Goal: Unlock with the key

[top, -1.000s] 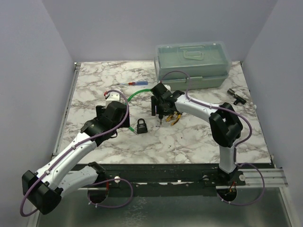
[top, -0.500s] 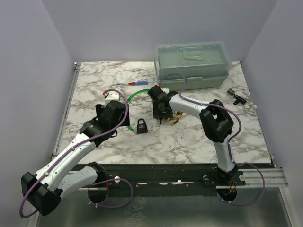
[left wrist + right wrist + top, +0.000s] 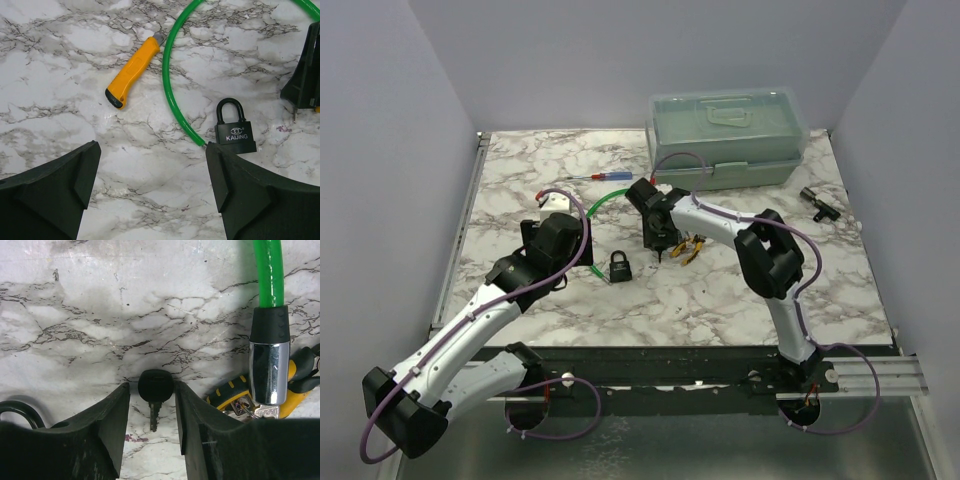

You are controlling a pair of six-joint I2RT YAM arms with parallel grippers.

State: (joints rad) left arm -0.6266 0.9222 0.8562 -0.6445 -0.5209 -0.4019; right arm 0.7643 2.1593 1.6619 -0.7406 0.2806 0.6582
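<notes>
Two claws work over a white-and-grey marbled table [image 3: 720,300]. A translucent grey-green plastic toolbox [image 3: 728,135] sits well beyond the right claw [image 3: 152,390]. The left claw [image 3: 152,150] stands wide open, gripping nothing. A green coated cable [image 3: 172,95] curves ahead of it. A yellow utility knife [image 3: 132,74] lies farther out, and a black padlock [image 3: 235,134] lies just ahead of one finger. Yellow-and-black pliers handles [image 3: 295,390] lie beside the right claw. The tiny key [image 3: 155,385], with its dark round head and short dark blade, lies flat between the right claw's fingers. These are part-open and not clamped: bare marble shows beside the head.
</notes>
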